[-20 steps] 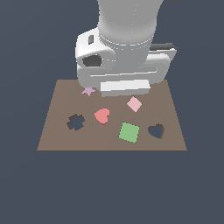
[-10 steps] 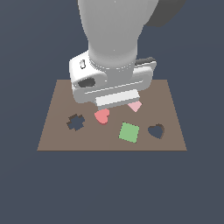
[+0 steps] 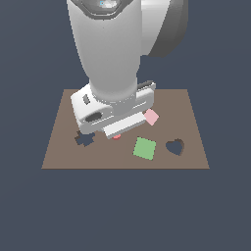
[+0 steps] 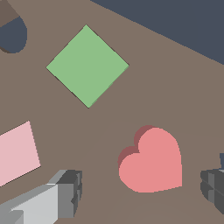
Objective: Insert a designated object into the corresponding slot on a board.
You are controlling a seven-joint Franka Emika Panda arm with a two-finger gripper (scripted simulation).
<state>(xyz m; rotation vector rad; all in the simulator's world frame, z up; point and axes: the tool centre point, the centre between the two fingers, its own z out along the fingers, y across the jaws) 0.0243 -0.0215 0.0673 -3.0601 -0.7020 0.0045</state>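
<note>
The gripper (image 4: 140, 192) hangs low over the board (image 3: 59, 152) with its jaws spread wide, gripping nothing. In the wrist view the red heart (image 4: 153, 162) lies flat on the board between the two fingers (image 4: 65, 192), nearer the dark finger at about 3 o'clock of it, touching neither. The green square (image 4: 87, 65) sits at 11 o'clock from the heart, well apart. In the exterior view the heart slot (image 3: 175, 146) lies at 3 o'clock from the green square, uncovered.
</note>
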